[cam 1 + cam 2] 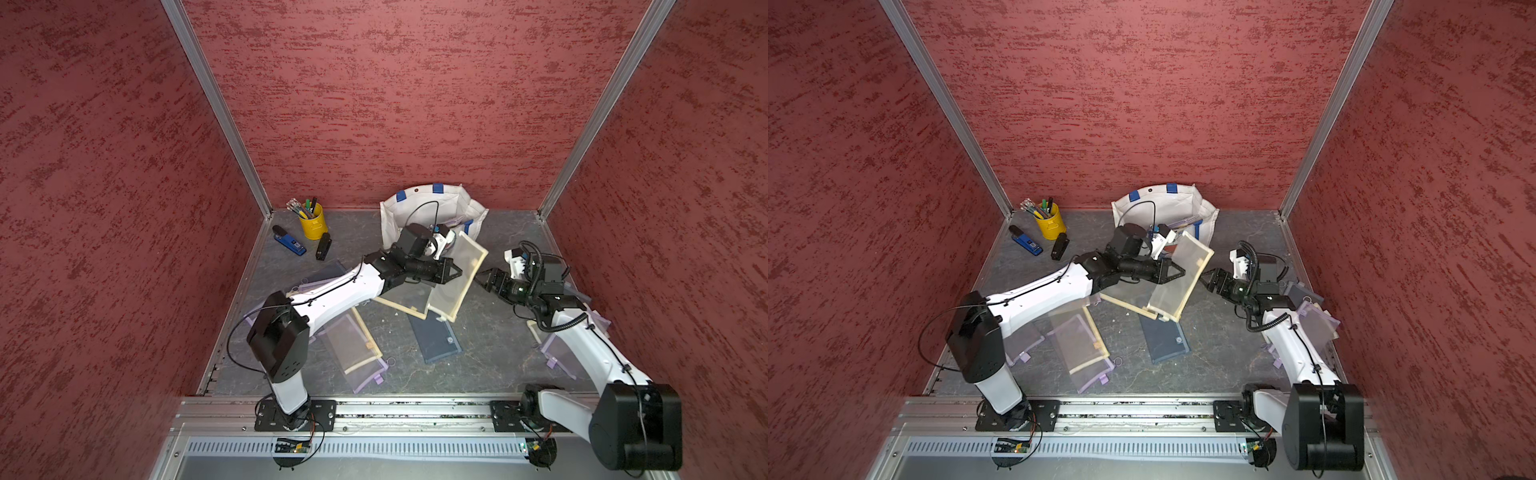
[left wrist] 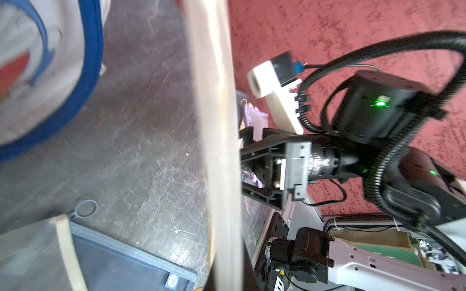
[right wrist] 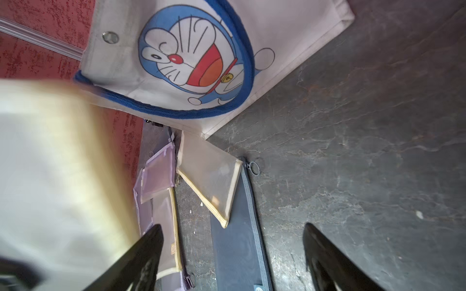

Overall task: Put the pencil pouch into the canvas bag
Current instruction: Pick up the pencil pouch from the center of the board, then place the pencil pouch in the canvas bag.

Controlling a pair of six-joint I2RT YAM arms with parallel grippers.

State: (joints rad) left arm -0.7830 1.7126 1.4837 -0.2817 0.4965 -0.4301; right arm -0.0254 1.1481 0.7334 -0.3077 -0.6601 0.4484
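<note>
Near bag (image 1: 390, 210), your left gripper (image 1: 453, 272) pinches beige pouch (image 1: 468, 264), lifted, tilted over other pouches (image 1: 400, 297); your right gripper (image 1: 481, 278) just beside it, jaws wide, empty.

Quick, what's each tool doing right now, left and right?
Left tool: closed, holding the flat beige-trimmed mesh pencil pouch.
Right tool: open, holding nothing.
</note>
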